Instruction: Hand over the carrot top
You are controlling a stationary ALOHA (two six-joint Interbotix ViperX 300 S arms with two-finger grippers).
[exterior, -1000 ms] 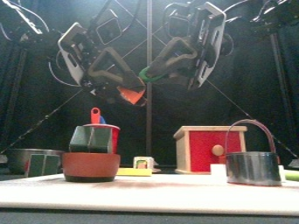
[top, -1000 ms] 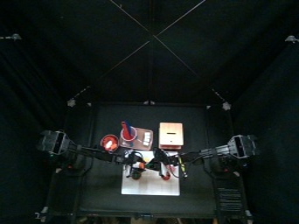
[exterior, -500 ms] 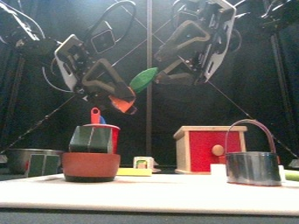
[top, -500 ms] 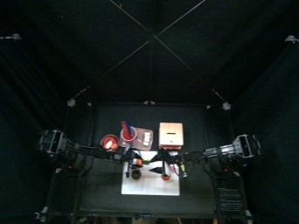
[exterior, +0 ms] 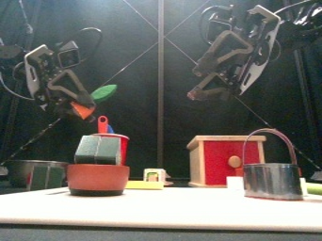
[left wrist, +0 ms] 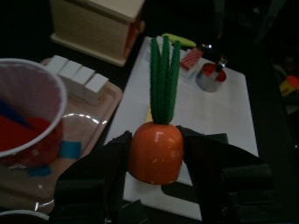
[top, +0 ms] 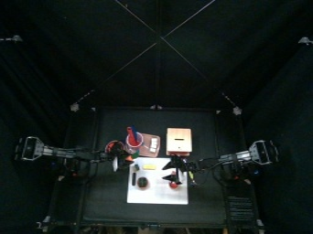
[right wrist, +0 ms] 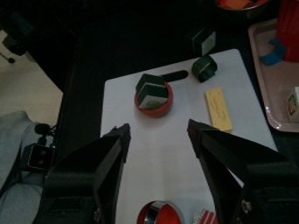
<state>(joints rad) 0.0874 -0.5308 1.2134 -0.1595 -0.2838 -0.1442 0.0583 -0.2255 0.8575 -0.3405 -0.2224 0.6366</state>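
Left wrist view shows the orange toy carrot with stiff green leaf top (left wrist: 156, 140) clamped by its body between the left gripper (left wrist: 158, 162) fingers, probably light, smooth plastic, leaves jutting beyond the fingertips; the right gripper (right wrist: 156, 131) gapes wide, empty.

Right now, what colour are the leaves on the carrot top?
Green, above an orange body; the carrot top held by the left gripper shows best in the left wrist view.
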